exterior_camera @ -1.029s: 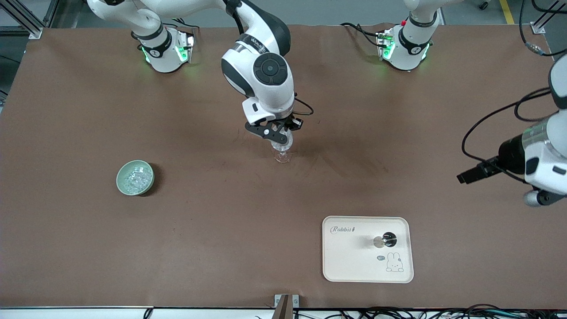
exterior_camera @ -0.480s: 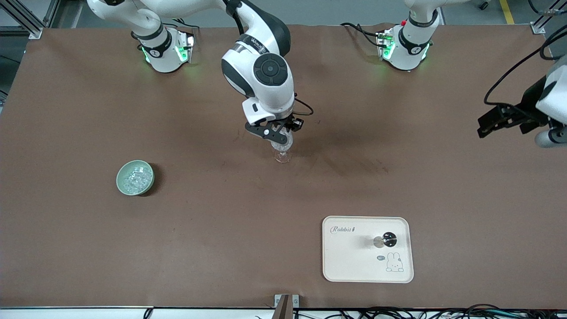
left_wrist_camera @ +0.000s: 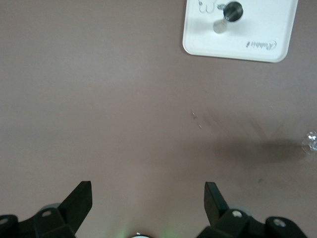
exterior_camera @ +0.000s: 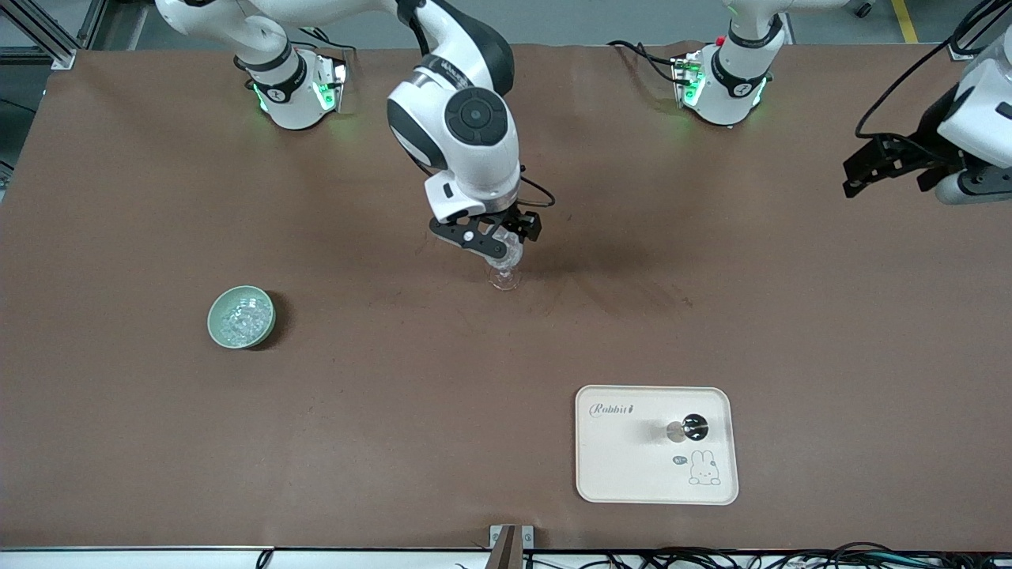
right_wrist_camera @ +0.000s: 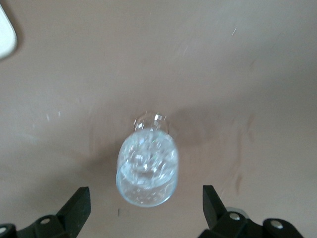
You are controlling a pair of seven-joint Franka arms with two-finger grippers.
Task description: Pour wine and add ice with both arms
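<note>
A clear stemmed glass [exterior_camera: 504, 267] stands mid-table with ice chunks in it; from above in the right wrist view the glass [right_wrist_camera: 147, 171] shows glassy pieces inside. My right gripper [exterior_camera: 496, 237] hovers just over it, open, its fingers [right_wrist_camera: 78, 206] wide on either side of the rim and not touching it. More ice [exterior_camera: 242, 318] fills a pale green bowl [exterior_camera: 213, 316] toward the right arm's end. My left gripper [exterior_camera: 877, 162] is open and empty, held high over the left arm's end of the table; its midpoint [left_wrist_camera: 147, 198] shows over bare mat.
A cream tray [exterior_camera: 624, 466] with a rabbit print lies nearer the front camera, and a dark-topped bottle [exterior_camera: 693, 427] stands on it. The tray [left_wrist_camera: 257, 34] and the bottle [left_wrist_camera: 232, 10] also show in the left wrist view. Brown mat covers the table.
My left gripper has swung up and back toward its own base. My right gripper has shifted slightly above the glass, which stands where it was.
</note>
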